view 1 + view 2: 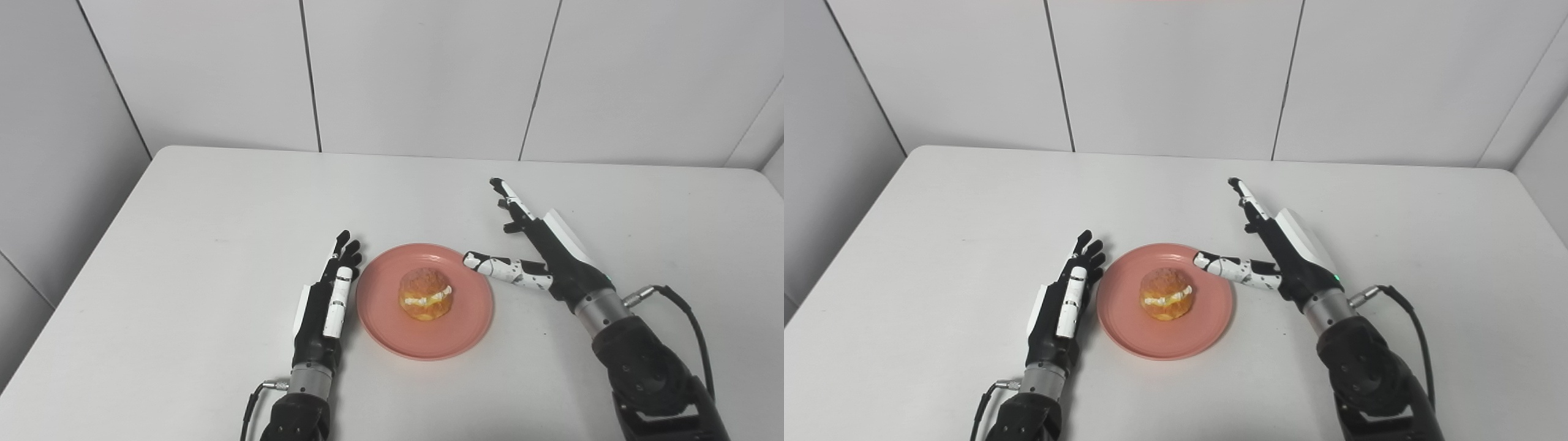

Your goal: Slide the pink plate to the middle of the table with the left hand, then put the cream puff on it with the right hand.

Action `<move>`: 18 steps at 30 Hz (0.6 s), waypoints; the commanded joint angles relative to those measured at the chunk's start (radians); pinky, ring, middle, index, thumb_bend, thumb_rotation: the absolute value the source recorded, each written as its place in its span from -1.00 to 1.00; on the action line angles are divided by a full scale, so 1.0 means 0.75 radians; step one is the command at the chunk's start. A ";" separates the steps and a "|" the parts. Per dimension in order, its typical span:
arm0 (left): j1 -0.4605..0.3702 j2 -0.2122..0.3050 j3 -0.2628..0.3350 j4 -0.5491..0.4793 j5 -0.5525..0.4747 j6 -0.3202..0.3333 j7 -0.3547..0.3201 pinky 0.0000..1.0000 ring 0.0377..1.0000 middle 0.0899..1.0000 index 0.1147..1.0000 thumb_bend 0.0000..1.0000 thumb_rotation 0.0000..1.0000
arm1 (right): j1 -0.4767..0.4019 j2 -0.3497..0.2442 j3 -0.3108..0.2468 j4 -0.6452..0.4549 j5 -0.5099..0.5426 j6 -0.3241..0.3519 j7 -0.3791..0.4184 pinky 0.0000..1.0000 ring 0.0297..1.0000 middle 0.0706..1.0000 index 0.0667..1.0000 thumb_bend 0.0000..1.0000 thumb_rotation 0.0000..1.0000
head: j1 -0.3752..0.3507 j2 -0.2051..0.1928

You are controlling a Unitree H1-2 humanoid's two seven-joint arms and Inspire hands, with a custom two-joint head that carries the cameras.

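Note:
A pink plate point(380, 318) lies on the white table near its front middle. On the plate sits a golden cream puff point(425, 294) with white filling. My left hand point(327, 300) rests edge-on just left of the plate's rim, fingers straight and together, holding nothing. My right hand point(533, 245) hovers to the right of the plate, open, fingers stretched toward the back and the thumb pointing at the plate's right rim. Nothing is in either hand.
The white table point(214, 233) ends at grey wall panels behind and on the left. A black cable point(686, 312) loops off the right wrist.

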 commanded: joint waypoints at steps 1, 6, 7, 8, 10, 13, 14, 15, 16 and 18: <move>0.013 -0.006 -0.027 0.014 -0.011 0.045 -0.043 0.86 0.86 0.87 0.86 -0.10 1.00 | -0.006 0.014 -0.023 -0.055 0.029 -0.054 -0.047 0.70 0.90 0.99 1.00 0.73 0.81 | 0.000 0.001; 0.016 0.003 -0.024 0.012 -0.016 0.040 -0.047 0.85 0.85 0.87 0.86 -0.10 1.00 | 0.090 0.037 -0.043 -0.074 0.060 -0.018 -0.082 0.77 0.92 0.99 1.00 0.73 0.99 | 0.000 0.004; 0.017 0.005 -0.023 0.012 -0.018 0.038 -0.049 0.85 0.85 0.87 0.86 -0.10 1.00 | 0.104 0.044 -0.047 -0.073 0.071 -0.014 -0.083 0.76 0.92 0.99 1.00 0.73 1.00 | -0.001 0.004; 0.018 0.007 -0.022 0.010 -0.021 0.037 -0.050 0.86 0.85 0.87 0.86 -0.10 1.00 | 0.116 0.052 -0.050 -0.072 0.085 -0.010 -0.084 0.75 0.91 0.99 1.00 0.72 1.00 | -0.002 0.005; 0.021 0.012 -0.021 0.006 -0.026 0.036 -0.052 0.86 0.85 0.87 0.85 -0.10 1.00 | 0.139 0.058 -0.049 -0.064 0.099 -0.022 -0.088 0.74 0.90 0.99 1.00 0.69 1.00 | -0.002 0.008; 0.025 0.021 -0.017 0.007 -0.034 0.028 -0.058 0.87 0.85 0.87 0.86 -0.10 1.00 | 0.166 0.064 -0.042 -0.049 0.117 -0.055 -0.094 0.73 0.90 1.00 1.00 0.67 1.00 | -0.001 0.015; 0.028 0.023 -0.015 0.004 -0.036 0.026 -0.060 0.87 0.85 0.87 0.86 -0.10 1.00 | 0.175 0.070 -0.042 -0.042 0.137 -0.066 -0.092 0.73 0.90 1.00 1.00 0.67 1.00 | -0.001 0.018; 0.030 0.024 -0.014 0.002 -0.037 0.025 -0.062 0.87 0.86 0.87 0.86 -0.09 1.00 | 0.181 0.073 -0.042 -0.038 0.151 -0.073 -0.091 0.74 0.91 1.00 1.00 0.67 1.00 | -0.001 0.018; 0.034 0.026 -0.011 0.002 -0.042 0.018 -0.065 0.87 0.86 0.87 0.86 -0.09 1.00 | 0.191 0.082 -0.045 -0.029 0.182 -0.077 -0.088 0.75 0.91 1.00 1.00 0.67 1.00 | -0.002 0.022; 0.039 0.032 -0.006 -0.002 -0.051 0.012 -0.071 0.89 0.87 0.88 0.87 -0.08 1.00 | 0.204 0.099 -0.051 -0.010 0.233 -0.090 -0.089 0.78 0.93 1.00 1.00 0.67 1.00 | 0.000 0.028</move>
